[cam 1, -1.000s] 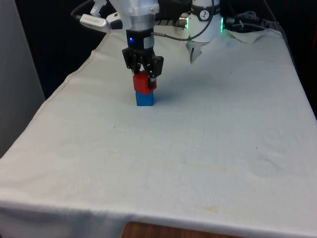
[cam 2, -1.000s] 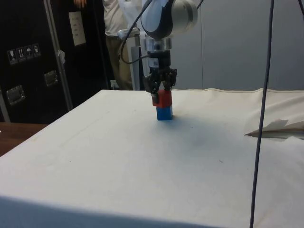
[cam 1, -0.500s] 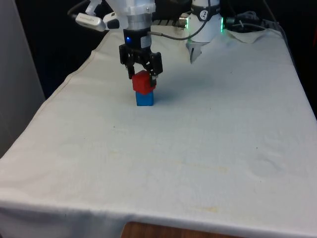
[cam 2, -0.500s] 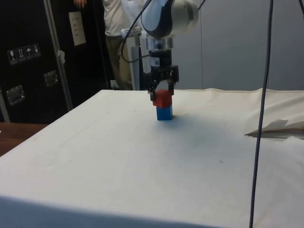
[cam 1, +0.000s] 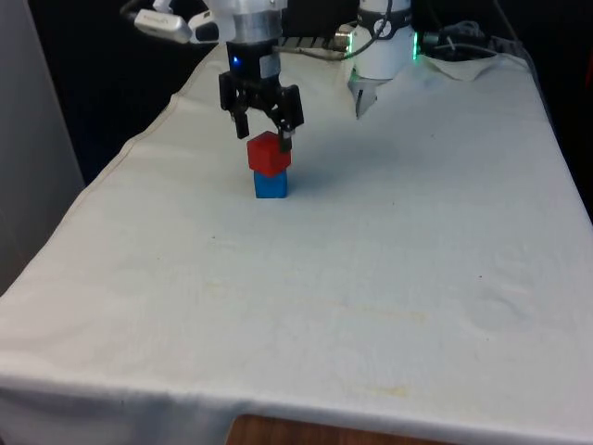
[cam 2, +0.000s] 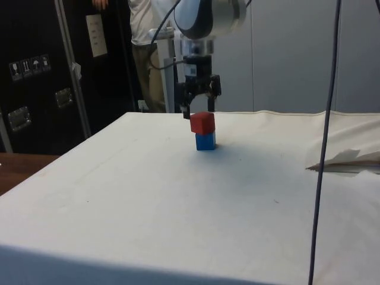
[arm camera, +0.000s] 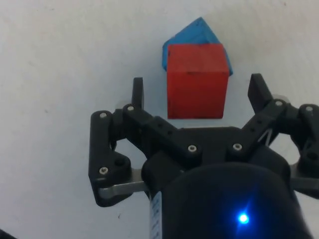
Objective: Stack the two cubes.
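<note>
Stacked: red cube [cam 1: 269, 153] resting on blue cube [cam 1: 271, 184], upper left of centre in the front view, slightly twisted against it. Just above, black gripper [cam 1: 262, 129] hanging with fingers [arm camera: 138, 92] spread wide, touching neither. Around the stack, white cloth [cam 1: 371, 278] over the table.

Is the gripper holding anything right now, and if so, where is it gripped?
Nothing is held. The gripper is open above the red cube, which rests on the blue cube.
</note>
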Motion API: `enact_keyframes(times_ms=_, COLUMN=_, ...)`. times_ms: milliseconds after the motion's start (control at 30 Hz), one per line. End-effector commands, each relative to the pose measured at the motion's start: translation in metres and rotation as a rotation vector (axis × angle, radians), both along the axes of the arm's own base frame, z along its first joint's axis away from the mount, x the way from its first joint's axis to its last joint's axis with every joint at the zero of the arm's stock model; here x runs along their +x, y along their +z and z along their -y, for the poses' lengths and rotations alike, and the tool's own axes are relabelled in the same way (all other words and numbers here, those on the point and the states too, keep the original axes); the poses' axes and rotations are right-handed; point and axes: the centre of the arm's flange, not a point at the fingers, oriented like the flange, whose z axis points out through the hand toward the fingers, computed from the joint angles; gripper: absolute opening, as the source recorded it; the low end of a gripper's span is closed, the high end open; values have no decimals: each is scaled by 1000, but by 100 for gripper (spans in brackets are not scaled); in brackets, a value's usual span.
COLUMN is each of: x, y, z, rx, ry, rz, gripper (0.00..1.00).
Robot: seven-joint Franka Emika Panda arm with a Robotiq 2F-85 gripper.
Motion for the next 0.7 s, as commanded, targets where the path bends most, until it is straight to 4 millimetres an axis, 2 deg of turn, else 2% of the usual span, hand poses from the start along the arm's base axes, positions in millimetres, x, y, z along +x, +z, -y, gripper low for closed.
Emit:
enact_keyframes(times_ms=0, x=0, y=6, z=-1, rx=-2, ry=2, rz=-5, gripper=100)
enact_keyframes(times_ms=133, x=2, y=16, z=-3, rx=7, ry=11, rz=7, gripper=100)
enact_keyframes(times_ms=400, x=14, y=50, z=-18, rx=12, ry=47, rz=16, gripper=100)
enact_keyframes(times_ms=433, x=13, y=47, z=-15, rx=15, ry=46, rz=23, gripper=100)
enact_keyframes(times_ms=667, x=22, y=75, z=-37, rx=19, ry=79, rz=30, gripper=100)
